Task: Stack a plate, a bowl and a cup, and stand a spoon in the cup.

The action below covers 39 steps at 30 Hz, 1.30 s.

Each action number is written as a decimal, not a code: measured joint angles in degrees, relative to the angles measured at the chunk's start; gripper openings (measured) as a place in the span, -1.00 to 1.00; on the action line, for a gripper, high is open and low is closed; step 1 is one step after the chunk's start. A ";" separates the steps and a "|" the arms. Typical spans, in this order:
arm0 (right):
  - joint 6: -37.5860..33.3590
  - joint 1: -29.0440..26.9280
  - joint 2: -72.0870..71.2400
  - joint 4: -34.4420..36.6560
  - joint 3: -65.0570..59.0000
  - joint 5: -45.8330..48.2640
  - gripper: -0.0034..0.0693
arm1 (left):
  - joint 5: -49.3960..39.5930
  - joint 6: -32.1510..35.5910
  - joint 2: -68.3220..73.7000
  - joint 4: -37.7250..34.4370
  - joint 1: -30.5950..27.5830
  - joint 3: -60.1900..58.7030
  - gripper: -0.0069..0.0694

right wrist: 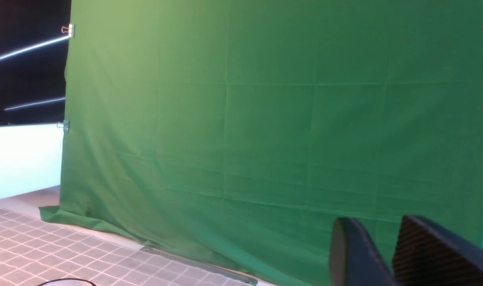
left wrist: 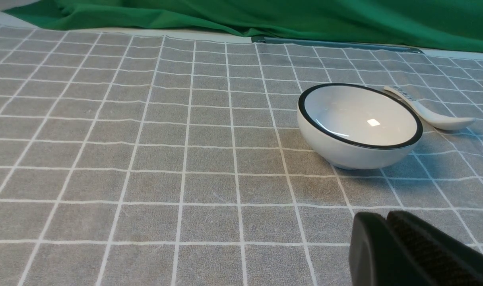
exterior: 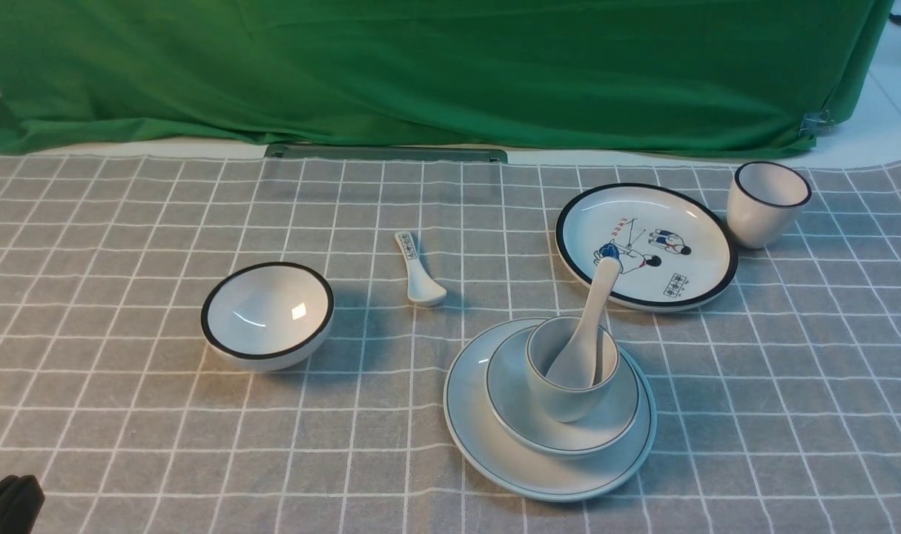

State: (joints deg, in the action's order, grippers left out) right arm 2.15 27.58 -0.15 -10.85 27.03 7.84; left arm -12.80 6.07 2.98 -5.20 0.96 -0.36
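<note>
The pale plate [exterior: 474,434] lies on the checked cloth right of centre, near the front. The shallow bowl [exterior: 511,404] sits in it, and the grey-green cup [exterior: 569,400] stands in the bowl. The long white spoon [exterior: 597,308] leans in the cup with its handle pointing up and back. My left gripper [exterior: 9,504] shows only as a dark tip at the front left corner; the left wrist view shows the left gripper [left wrist: 386,216] shut and empty, low over the cloth. My right gripper [right wrist: 375,219] is open with nothing between its fingers, raised and facing the green backdrop.
A black-rimmed white bowl [exterior: 267,315] stands at the left, with a short printed spoon [exterior: 418,271] beside it. A cartoon plate [exterior: 647,245] and a black-rimmed cup [exterior: 767,202] sit at the back right. Green cloth [exterior: 450,67] hangs behind the table.
</note>
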 joint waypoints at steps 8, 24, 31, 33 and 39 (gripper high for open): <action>-0.06 -0.39 0.00 -0.05 -0.96 4.56 -0.26 | 0.00 0.83 0.00 0.19 0.00 0.00 -0.77; -2.65 -27.10 0.23 -0.05 -27.40 6.89 -0.26 | -0.01 2.51 0.00 0.44 0.00 0.00 -0.77; -2.60 -27.35 0.23 -0.05 -27.40 6.08 -0.25 | -0.01 2.51 0.00 0.44 0.00 0.00 -0.77; -2.60 -27.35 0.23 -0.05 -27.40 6.08 -0.25 | -0.01 2.51 0.00 0.44 0.00 0.00 -0.77; -2.60 -27.35 0.23 -0.05 -27.40 6.01 -0.25 | -0.01 2.51 0.00 0.44 0.00 0.00 -0.77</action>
State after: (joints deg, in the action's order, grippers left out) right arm -0.45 0.24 0.07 -10.90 -0.37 13.85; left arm -12.82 8.59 2.98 -4.76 0.96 -0.36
